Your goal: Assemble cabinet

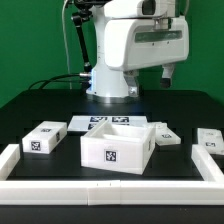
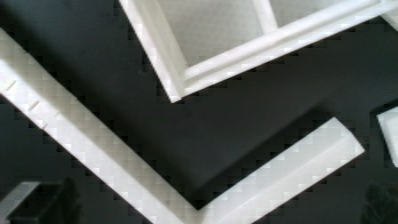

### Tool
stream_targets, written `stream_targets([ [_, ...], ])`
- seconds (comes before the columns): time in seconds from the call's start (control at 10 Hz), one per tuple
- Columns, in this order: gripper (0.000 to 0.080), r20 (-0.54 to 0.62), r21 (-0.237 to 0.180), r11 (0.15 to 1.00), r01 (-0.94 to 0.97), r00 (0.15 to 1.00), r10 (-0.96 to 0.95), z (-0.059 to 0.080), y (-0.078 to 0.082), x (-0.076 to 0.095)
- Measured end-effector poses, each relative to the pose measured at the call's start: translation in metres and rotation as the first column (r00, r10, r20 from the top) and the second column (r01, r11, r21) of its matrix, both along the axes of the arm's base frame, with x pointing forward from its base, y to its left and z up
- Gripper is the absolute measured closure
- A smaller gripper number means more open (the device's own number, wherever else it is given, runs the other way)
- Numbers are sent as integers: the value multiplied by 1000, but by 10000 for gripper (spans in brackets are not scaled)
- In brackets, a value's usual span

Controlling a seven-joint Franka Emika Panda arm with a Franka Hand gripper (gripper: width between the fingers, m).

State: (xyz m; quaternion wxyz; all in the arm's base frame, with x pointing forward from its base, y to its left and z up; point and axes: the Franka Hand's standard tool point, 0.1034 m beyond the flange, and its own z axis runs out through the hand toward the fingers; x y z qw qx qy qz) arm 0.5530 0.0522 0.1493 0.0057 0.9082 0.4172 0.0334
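Note:
The cabinet (image 1: 115,146) is a white open-topped box with a marker tag on its front, standing in the middle of the black table. In the wrist view one corner of it (image 2: 222,45) shows from above. Small white tagged blocks lie around it: one (image 1: 45,138) to the exterior view's left, one (image 1: 163,133) to its right, and one (image 1: 208,138) further right. My gripper (image 1: 168,72) hangs high above the table, behind and to the right of the cabinet. It holds nothing. Its dark fingers (image 2: 25,200) show only at the wrist view's edge, set wide apart.
The marker board (image 1: 100,124) lies flat behind the cabinet. A low white border rail (image 1: 110,187) runs along the front and both sides of the table, and its corner (image 2: 107,150) shows in the wrist view. The robot base (image 1: 112,70) stands at the back.

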Motion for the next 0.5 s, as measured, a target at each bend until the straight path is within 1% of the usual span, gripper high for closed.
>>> stream_targets([
  [0.5,1,11,1,1000,2,1000,-2,0,-1,-2],
])
